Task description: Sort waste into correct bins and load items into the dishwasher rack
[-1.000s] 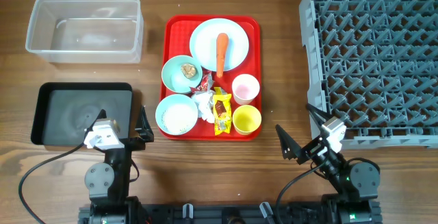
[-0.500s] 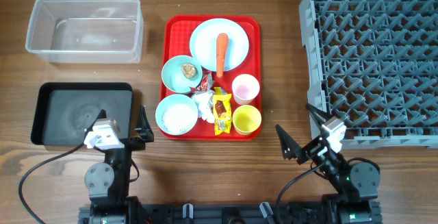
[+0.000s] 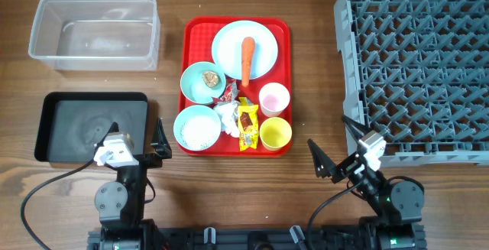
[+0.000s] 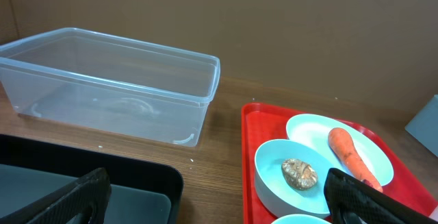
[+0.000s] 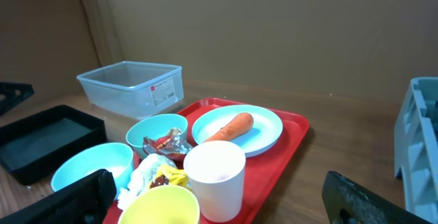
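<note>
A wooden table (image 3: 306, 21) carries a red tray (image 3: 195, 47) at centre; on it the pale blue plate (image 3: 229, 51) bears the carrot (image 3: 247, 57); the black tray (image 3: 76, 124) and clear tub (image 3: 92, 32) lie to its left, the grey rack (image 3: 416, 66) to its right; left jaws and right jaws gape wide, empty.
</note>
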Controlling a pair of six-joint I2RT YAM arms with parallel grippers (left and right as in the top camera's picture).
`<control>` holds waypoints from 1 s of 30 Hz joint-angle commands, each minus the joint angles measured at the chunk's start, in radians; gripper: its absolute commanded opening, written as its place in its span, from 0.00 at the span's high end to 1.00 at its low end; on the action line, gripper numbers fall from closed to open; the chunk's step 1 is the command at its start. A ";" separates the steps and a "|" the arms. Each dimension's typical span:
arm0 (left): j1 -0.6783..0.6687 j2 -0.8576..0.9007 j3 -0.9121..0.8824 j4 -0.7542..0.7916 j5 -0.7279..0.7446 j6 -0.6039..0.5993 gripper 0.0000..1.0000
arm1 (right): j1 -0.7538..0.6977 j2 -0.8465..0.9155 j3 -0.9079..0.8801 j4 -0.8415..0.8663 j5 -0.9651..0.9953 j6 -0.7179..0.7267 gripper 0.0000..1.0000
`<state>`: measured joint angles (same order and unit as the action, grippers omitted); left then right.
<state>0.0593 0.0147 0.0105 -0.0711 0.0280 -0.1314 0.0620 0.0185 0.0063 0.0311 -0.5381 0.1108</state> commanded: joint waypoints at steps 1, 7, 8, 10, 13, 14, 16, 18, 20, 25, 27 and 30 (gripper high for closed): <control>0.006 -0.008 -0.005 -0.005 0.001 0.020 0.00 | 0.000 -0.001 -0.001 0.009 0.050 -0.036 0.00; 0.006 -0.008 -0.005 0.003 0.005 0.019 0.00 | 0.000 -0.001 -0.001 0.032 0.104 -0.080 0.00; 0.006 -0.008 -0.005 0.008 0.006 0.019 0.00 | 0.000 -0.001 -0.001 0.060 0.076 -0.079 0.00; 0.005 -0.008 -0.005 0.008 0.059 0.019 0.00 | 0.000 -0.001 0.002 0.111 0.058 -0.026 0.00; 0.005 -0.007 -0.002 0.018 0.209 0.019 0.00 | 0.000 0.005 0.057 0.090 0.059 -0.026 0.01; 0.005 -0.006 0.002 0.013 0.228 0.019 0.00 | 0.000 0.016 0.081 0.082 0.059 -0.029 0.00; 0.005 0.016 0.050 -0.042 0.253 0.019 0.00 | 0.000 0.110 0.178 0.076 0.059 -0.033 0.00; 0.005 0.109 0.164 -0.109 0.252 0.020 0.00 | 0.000 0.272 0.306 0.046 0.048 -0.037 0.00; 0.005 0.248 0.288 -0.157 0.256 0.020 0.00 | 0.000 0.438 0.453 -0.035 0.004 -0.091 0.00; 0.003 0.714 0.722 -0.423 0.256 0.021 0.00 | 0.000 0.839 0.874 -0.333 0.005 -0.089 0.00; 0.000 0.980 1.001 -0.635 0.256 0.023 0.00 | 0.000 1.024 1.083 -0.554 0.005 -0.088 0.00; -0.054 1.233 1.268 -0.842 0.251 0.087 0.00 | 0.000 1.179 1.225 -0.713 -0.004 -0.080 0.00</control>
<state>0.0528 1.0718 1.0824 -0.8036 0.2726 -0.1158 0.0620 1.0988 1.1336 -0.6212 -0.5201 0.0284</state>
